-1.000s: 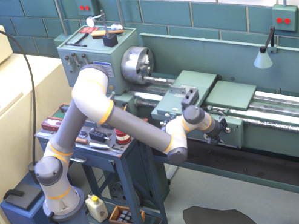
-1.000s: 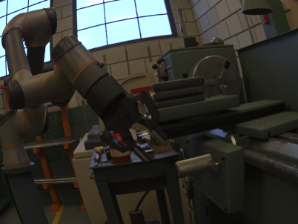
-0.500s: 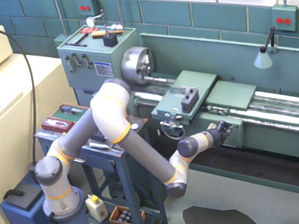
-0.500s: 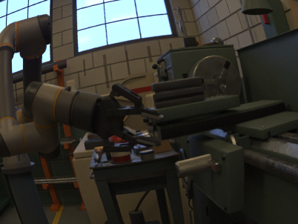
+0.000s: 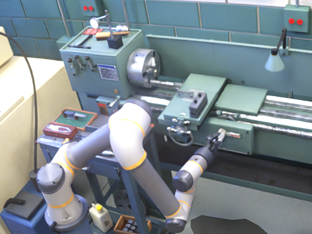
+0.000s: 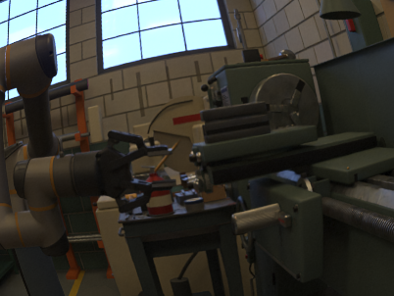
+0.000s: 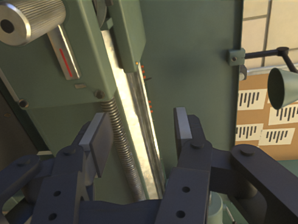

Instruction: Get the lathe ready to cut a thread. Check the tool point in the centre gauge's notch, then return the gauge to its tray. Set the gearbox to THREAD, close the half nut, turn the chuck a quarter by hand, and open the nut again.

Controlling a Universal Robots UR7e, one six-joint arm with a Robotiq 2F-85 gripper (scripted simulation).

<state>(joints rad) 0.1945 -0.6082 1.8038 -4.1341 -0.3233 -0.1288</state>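
Observation:
The half-nut lever (image 5: pixel 228 134) (image 6: pixel 257 218) (image 7: pixel 32 19), a knurled silver handle, sticks out of the carriage apron. My gripper (image 5: pixel 215 139) (image 6: pixel 139 169) (image 7: pixel 138 137) hangs open and empty just in front of that lever, below and to its left. The lead screw (image 7: pixel 123 149) runs between the fingers in the wrist camera. The chuck (image 5: pixel 143 67) (image 6: pixel 286 100) sits on the headstock to the left. The gearbox levers (image 5: pixel 80 63) stand on the headstock's front. The gauge tray (image 5: pixel 75 117) rests on the cart to the far left. The tool post (image 5: pixel 198 103) sits on the carriage.
A green splash guard (image 5: pixel 227 60) and tiled wall stand behind the lathe bed. A work lamp (image 5: pixel 274 60) hangs at the right. The blue cart (image 5: pixel 94 148) with trays and small parts stands behind my arm. A bottle (image 5: pixel 101 216) and a box sit on the cart's lower shelf.

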